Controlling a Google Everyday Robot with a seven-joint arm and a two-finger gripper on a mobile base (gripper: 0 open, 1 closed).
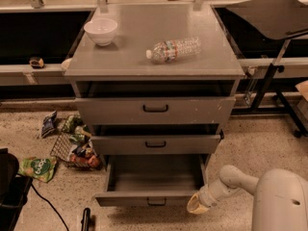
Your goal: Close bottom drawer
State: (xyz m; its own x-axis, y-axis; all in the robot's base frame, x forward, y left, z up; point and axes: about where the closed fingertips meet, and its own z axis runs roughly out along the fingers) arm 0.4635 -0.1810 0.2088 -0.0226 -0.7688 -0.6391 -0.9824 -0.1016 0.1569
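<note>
The grey metal cabinet has three drawers. The bottom drawer is pulled far out, its inside empty, with a small black handle on its low front. The middle drawer and top drawer stand slightly out. My gripper is low at the bottom drawer's front right corner, at the end of a white arm reaching in from the lower right. It sits right beside the drawer front.
A white bowl and a lying plastic water bottle are on the cabinet top. A wire basket and snack bags lie on the floor to the left. A black stand is at the right.
</note>
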